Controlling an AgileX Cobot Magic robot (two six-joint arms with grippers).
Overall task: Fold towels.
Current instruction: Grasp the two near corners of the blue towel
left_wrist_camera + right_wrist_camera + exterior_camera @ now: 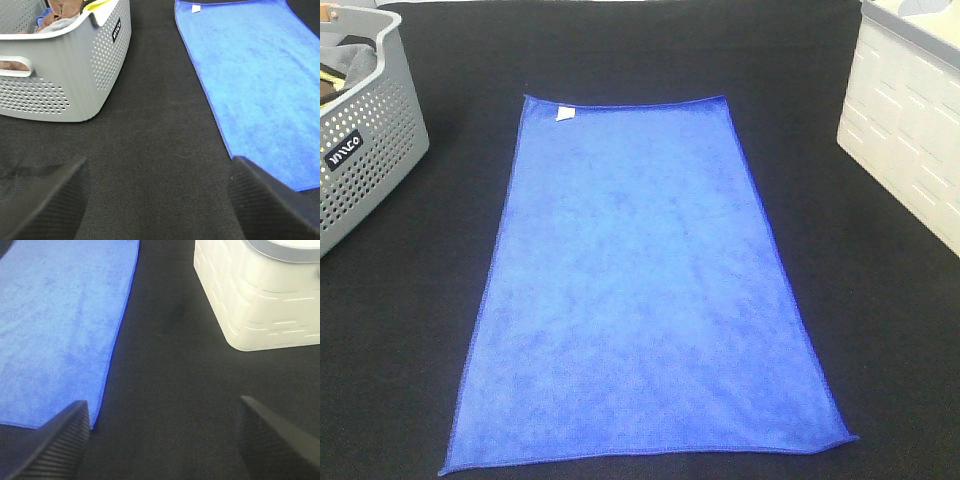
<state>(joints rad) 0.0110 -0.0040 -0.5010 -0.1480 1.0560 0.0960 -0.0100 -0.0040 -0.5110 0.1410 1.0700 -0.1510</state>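
Observation:
The royal-blue towel (640,290) lies spread flat on the black table, a long rectangle running from near to far, with a small white tag (564,114) at its far left corner. It also shows in the left wrist view (260,85) and in the right wrist view (55,325). Neither gripper appears in the exterior high view. My left gripper (157,200) is open and empty above bare table, to the left of the towel's near left corner. My right gripper (165,440) is open and empty above bare table, to the right of the towel's near right corner.
A grey perforated basket (365,130) holding cloths stands at the far left; it also shows in the left wrist view (65,65). A white bin (910,120) stands at the far right, seen too in the right wrist view (260,295). The table surface (420,300) is black fabric.

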